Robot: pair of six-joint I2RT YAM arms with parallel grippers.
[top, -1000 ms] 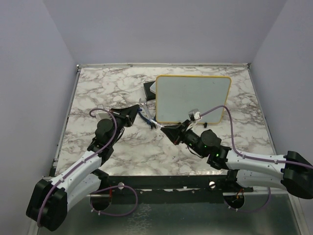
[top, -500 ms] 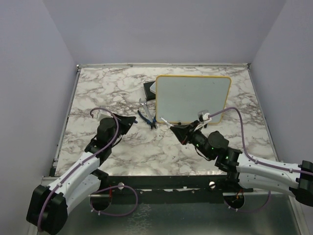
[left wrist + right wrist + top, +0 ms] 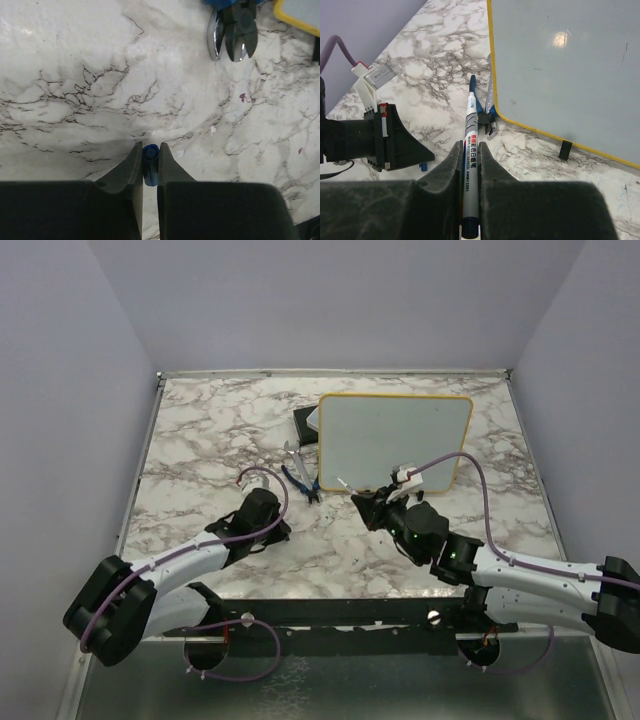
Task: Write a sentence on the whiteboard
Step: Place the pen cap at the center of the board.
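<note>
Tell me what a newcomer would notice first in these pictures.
The yellow-framed whiteboard at the far right of the marble table draws the eye first, with no sentence on it yet. Just short of its near edge, the right gripper is shut on a white marker aimed toward it. The left gripper pinches a small blue cap, with blue-handled pliers lying between the arms.

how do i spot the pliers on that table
Find the big yellow-framed whiteboard on the marble table. Just off its near left corner lie the pliers. Unlike the dark box nearby, they have blue handles and shiny metal tips.
</note>
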